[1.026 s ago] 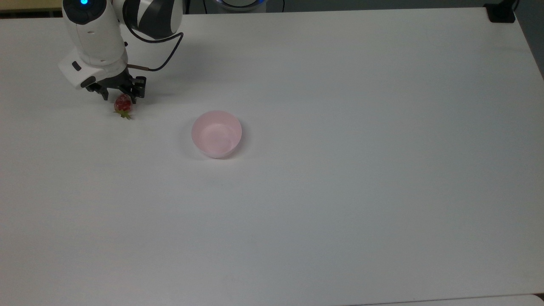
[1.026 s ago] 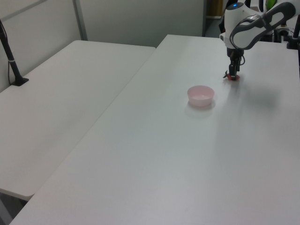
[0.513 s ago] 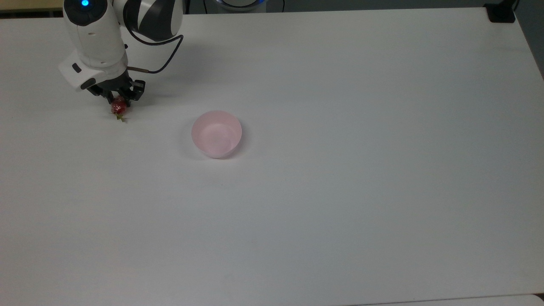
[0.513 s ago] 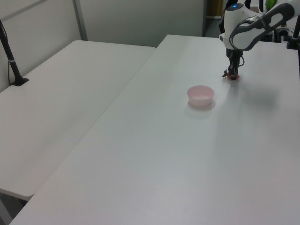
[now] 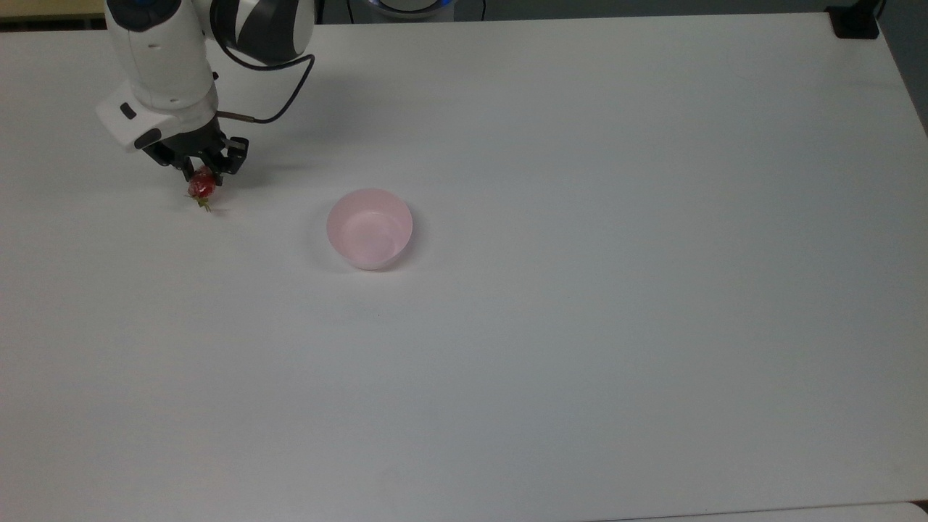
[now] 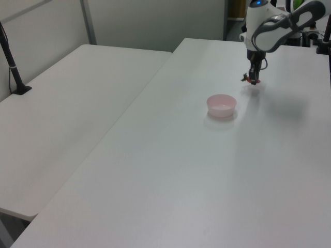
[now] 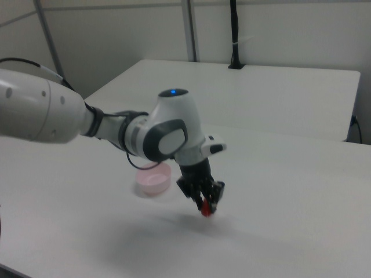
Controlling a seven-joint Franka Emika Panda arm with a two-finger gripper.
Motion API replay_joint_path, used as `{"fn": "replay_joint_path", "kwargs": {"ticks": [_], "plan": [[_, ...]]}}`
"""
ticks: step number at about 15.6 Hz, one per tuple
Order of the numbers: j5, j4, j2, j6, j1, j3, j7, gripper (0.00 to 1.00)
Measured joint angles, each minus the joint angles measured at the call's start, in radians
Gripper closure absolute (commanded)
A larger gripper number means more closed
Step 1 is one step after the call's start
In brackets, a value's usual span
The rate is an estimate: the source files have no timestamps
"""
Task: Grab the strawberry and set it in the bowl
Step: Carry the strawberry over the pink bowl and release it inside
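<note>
Gripper (image 5: 201,174): clamped on strawberry (image 5: 201,186), just off the table (image 5: 580,326)
Bowl (image 5: 369,228): toward top view's right, well apart
Tip: lift clear of rim w/ steady grip, then carry over

top view overhead, side views opposing

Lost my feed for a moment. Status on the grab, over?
Gripper shut on the strawberry, lifted just off the table. Bowl empty, toward the top view's right. Path between them open.

Red strawberry (image 5: 201,185), pale pink bowl (image 5: 370,228), white table (image 5: 580,290).
</note>
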Motion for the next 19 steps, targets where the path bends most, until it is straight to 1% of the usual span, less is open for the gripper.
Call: {"fn": "replay_joint_path", "kwargs": {"ticks": [2,5,9,12,13,14,15,16,17,18,19], "plan": [[0.035,0.039,-0.025,-0.053,0.011,0.035,0.001,0.73],[0.054,0.092,-0.043,-0.112,0.048,0.08,0.034,0.72],[0.054,0.095,-0.033,-0.116,0.095,0.141,0.124,0.71],[0.054,0.093,-0.005,-0.116,0.111,0.184,0.188,0.71],[0.054,0.093,0.005,-0.116,0.115,0.191,0.209,0.71],[0.054,0.094,0.013,-0.116,0.117,0.198,0.228,0.66],[0.054,0.094,0.019,-0.116,0.117,0.205,0.24,0.55],[0.054,0.094,0.025,-0.116,0.117,0.21,0.248,0.53],[0.055,0.095,0.029,-0.116,0.117,0.213,0.26,0.47],[0.058,0.097,0.033,-0.115,0.117,0.214,0.273,0.2],[0.063,0.102,0.036,-0.114,0.117,0.214,0.288,0.06]]}}
